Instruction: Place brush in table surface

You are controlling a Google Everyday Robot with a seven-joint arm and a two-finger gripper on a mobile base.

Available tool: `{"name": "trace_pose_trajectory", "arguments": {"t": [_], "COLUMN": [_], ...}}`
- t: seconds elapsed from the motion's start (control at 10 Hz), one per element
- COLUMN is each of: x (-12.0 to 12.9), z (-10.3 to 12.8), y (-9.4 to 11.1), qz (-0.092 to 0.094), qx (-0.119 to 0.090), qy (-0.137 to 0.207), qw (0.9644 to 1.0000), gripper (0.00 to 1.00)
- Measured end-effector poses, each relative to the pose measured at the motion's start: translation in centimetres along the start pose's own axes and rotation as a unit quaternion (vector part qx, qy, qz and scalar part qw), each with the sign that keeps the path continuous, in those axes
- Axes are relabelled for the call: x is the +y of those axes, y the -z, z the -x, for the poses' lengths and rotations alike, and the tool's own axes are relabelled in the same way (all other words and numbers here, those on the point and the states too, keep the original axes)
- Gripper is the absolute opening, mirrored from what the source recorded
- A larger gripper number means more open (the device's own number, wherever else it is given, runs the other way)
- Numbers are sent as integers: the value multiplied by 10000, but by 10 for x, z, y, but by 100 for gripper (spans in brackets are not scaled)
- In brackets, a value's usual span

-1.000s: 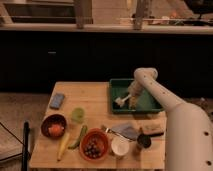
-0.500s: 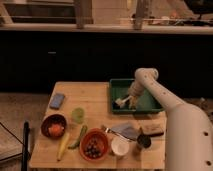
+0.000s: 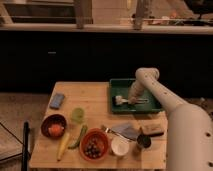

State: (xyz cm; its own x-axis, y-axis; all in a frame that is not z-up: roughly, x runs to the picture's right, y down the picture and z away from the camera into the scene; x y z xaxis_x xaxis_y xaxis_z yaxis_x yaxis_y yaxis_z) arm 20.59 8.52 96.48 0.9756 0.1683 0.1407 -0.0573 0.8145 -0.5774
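The brush point(image 3: 126, 101) lies in the green tray point(image 3: 118, 88), its pale head to the left and its thin handle pointing right. My gripper point(image 3: 132, 96) is at the end of the white arm, down in the tray right over the brush's handle. The light-wood table surface point(image 3: 92, 107) spreads to the left of and in front of the tray.
On the table are a blue sponge point(image 3: 57, 100), a green cup point(image 3: 77, 115), a dark red bowl point(image 3: 54, 125), a yellow banana point(image 3: 63, 145), a red bowl of dark fruit point(image 3: 93, 145), a white cup point(image 3: 120, 146) and a dark cup point(image 3: 144, 142).
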Motion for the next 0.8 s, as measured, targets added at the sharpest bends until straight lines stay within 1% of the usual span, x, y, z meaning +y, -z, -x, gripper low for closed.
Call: {"name": "trace_pose_trajectory", "arguments": {"t": [0.1,0.2,0.3,0.4,0.6,0.8], "x": [0,0,0,-1,-2,-6], "z": [-9,-10,-7,-1,0,7], "y": [11,18,27,40,55,69], "qz": [-108,-184,-270,-380,-525,-663], "qx": [15,13,7,2,11,-20], "qy": [-29,-18,12,67,124,238], "qw": [9999,9998,9996,9993,9985,9975], "gripper": [0,0,0,0,0,0]}}
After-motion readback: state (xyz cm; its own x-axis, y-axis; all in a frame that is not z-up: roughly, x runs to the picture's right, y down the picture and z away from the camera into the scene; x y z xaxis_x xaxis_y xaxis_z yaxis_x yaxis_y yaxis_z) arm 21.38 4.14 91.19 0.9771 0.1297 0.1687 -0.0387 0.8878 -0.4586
